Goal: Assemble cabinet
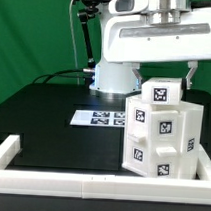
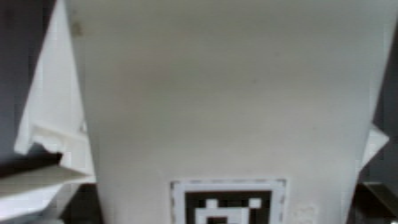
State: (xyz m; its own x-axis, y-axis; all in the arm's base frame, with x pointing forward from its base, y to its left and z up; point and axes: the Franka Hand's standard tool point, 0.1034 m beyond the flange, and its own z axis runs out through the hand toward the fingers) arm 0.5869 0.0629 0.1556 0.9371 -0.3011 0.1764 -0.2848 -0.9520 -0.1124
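The white cabinet (image 1: 160, 136) stands upright at the front of the exterior view's right, its faces marked with black-and-white tags. A smaller white top block (image 1: 160, 93) sits on it. My gripper (image 1: 165, 73) is straight above, down over this block. One dark finger (image 1: 192, 73) lies along the block's right side and the other finger along its left side. In the wrist view a plain white face (image 2: 222, 100) with one tag (image 2: 228, 203) at its edge fills the picture. No fingertip shows there, but the jaws press on the block.
The marker board (image 1: 99, 118) lies flat on the black table (image 1: 53, 111) to the left of the cabinet. A white rail (image 1: 50, 179) edges the table's front and left side. The robot base (image 1: 117, 76) stands behind, before a green backdrop.
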